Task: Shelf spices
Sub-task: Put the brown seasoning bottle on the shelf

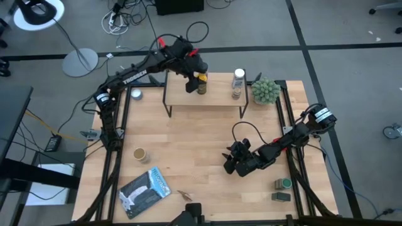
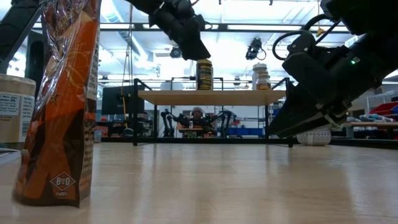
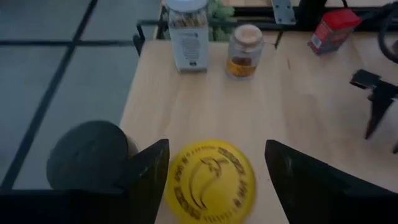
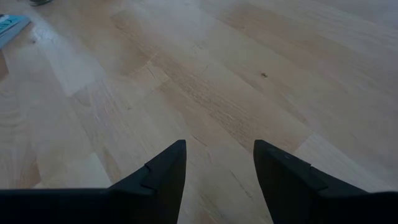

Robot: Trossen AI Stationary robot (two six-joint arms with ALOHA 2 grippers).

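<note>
The left gripper (image 1: 196, 76) hovers over the shelf (image 1: 217, 94) near its left end, fingers spread wide just above the yellow jar (image 3: 210, 180), which stands on the board beside a black-lidded jar (image 3: 87, 155). Toward the shelf's right end stand a white-capped clear bottle (image 1: 239, 78) and a tan-lidded jar (image 1: 236, 92). The right gripper (image 1: 233, 164) waits low over the tabletop (image 1: 195, 150) just right of its middle, fingers apart and holding nothing.

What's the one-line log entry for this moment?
left gripper: fingers open around yellow-lidded jar on shelf | right gripper: open, empty, low over table | shelf also holds: white-capped bottle, tan-lidded jar
</note>
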